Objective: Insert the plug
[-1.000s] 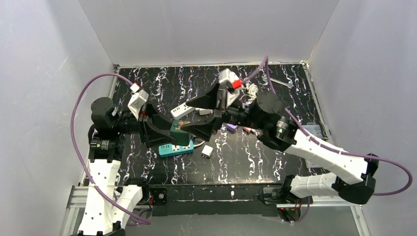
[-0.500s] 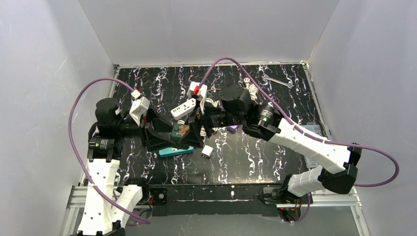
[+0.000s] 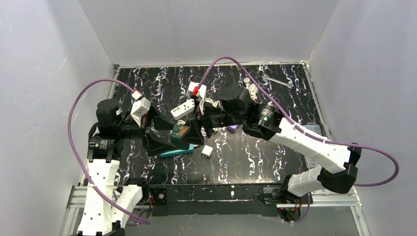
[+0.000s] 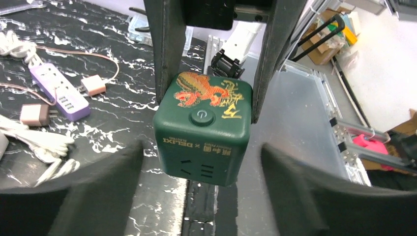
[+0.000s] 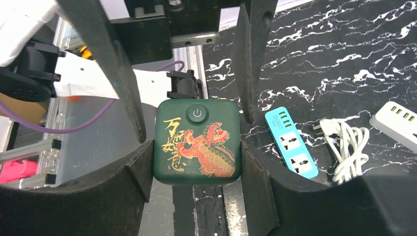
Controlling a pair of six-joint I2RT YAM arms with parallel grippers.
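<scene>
Right end effector (image 5: 195, 169) swung in from wide and now clamps the green cube socket (image 5: 197, 140) mid-air over the table (image 5: 344, 54), left end effector (image 4: 199, 162) has spread clear of it, so handover looks done, insertion not yet begun.

Seen from above, a teal power strip (image 3: 173, 153) lies mostly hidden under the green socket cube (image 3: 178, 133) (only one long edge shows), and in the right wrist view a white power strip (image 5: 399, 119), far right of the cube, is cut off by the frame edge.
</scene>
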